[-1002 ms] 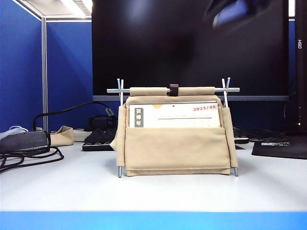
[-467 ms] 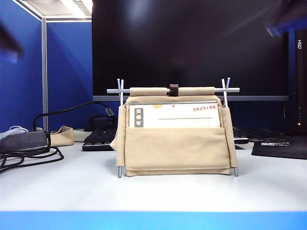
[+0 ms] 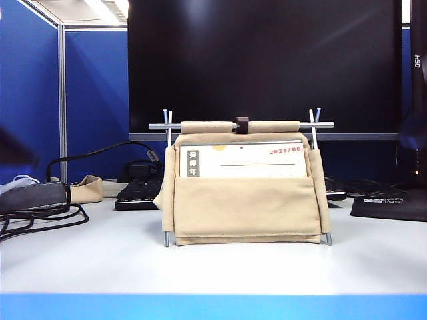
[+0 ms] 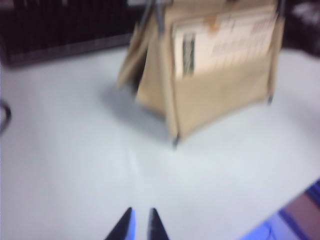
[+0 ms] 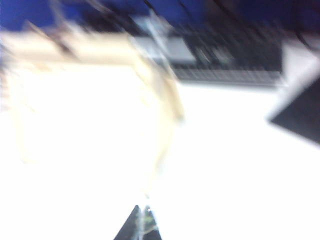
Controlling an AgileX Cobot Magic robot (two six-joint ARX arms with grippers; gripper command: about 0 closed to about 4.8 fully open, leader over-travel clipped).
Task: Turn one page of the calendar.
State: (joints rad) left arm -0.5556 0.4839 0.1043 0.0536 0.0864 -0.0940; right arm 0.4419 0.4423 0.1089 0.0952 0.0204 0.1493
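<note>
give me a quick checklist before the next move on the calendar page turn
1. Front sheet reads 2023/06, so the page looks turned: ok.
2. calendar upright on the table: ok.
3. left gripper empty, clear of the calendar, over bare table: ok; its fingertips are nearly together.
4. right gripper shut and empty: ok.
5. Right gripper's distance from the calendar: cannot tell, the right wrist view is blurred.
6. Strap on the top rod: ok.
</note>
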